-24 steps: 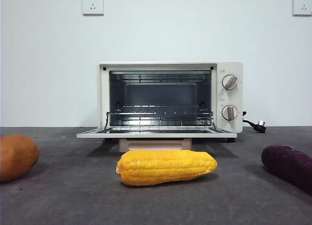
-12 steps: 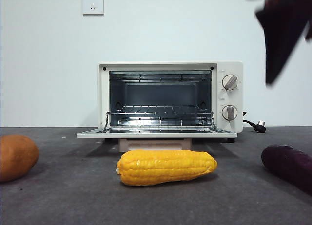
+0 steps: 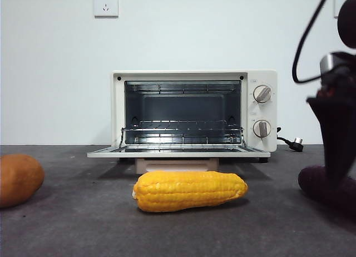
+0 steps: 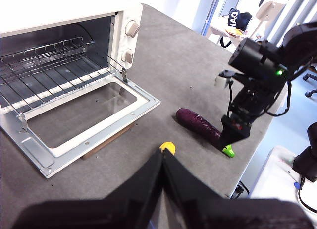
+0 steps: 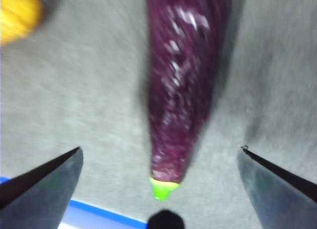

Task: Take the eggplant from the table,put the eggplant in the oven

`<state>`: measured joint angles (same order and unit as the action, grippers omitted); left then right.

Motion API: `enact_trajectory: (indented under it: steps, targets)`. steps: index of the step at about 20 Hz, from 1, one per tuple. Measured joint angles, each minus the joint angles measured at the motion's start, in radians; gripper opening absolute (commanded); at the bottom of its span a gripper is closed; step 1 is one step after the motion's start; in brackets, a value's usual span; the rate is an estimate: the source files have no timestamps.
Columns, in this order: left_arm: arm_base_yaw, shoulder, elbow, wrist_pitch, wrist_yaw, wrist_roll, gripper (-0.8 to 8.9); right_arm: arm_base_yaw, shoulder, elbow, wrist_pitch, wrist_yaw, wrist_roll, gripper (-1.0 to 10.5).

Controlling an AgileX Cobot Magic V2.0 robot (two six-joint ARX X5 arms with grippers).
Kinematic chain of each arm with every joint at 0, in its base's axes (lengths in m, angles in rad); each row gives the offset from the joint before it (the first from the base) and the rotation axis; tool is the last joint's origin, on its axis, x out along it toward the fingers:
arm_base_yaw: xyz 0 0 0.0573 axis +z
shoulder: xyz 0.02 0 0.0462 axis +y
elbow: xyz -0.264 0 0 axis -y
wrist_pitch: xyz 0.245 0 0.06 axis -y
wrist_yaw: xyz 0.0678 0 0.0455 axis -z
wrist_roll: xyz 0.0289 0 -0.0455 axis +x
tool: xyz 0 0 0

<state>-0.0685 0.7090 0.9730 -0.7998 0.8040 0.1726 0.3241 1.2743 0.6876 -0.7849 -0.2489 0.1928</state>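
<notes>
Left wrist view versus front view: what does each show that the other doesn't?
Only the left wrist view: the eggplant's green stem end, the right gripper down at that end, and the left gripper shut. Only the front view: a brown vegetable and a wall socket. Both: the open oven, the corn, the eggplant and the table.

Wall: plain white, evenly lit, behind the work surface.
Sockets: one white wall socket upper left, a second wall socket at the upper right edge.
Background furniture: pale chair beside a small table.
</notes>
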Motion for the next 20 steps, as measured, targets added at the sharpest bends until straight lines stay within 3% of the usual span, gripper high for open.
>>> enact_trajectory:
  steps: [2, 8, 11, 16, 20]
  targets:
    - [0.0, 0.0, 0.0, 0.0, 0.0, 0.0, -0.06, 0.026, 0.0, -0.028, 0.016, 0.03, 0.019, 4.4]
    - [0.0, 0.0, 0.0, 0.0, 0.0, 0.0, -0.06, 0.109, 0.0, -0.055, 0.113, 0.105, 0.092, 0.6]
    - [0.0, 0.0, 0.0, 0.0, 0.0, 0.0, -0.06, 0.138, 0.0, -0.055, 0.13, 0.13, 0.107, -0.2]
    - [0.0, 0.0, 0.0, 0.0, 0.0, 0.0, -0.06, 0.151, -0.01, -0.054, 0.121, 0.147, 0.111, -0.1]
    - [0.0, 0.0, 0.0, 0.0, 0.0, 0.0, -0.06, 0.153, -0.11, 0.026, -0.011, 0.147, 0.071, -0.1]
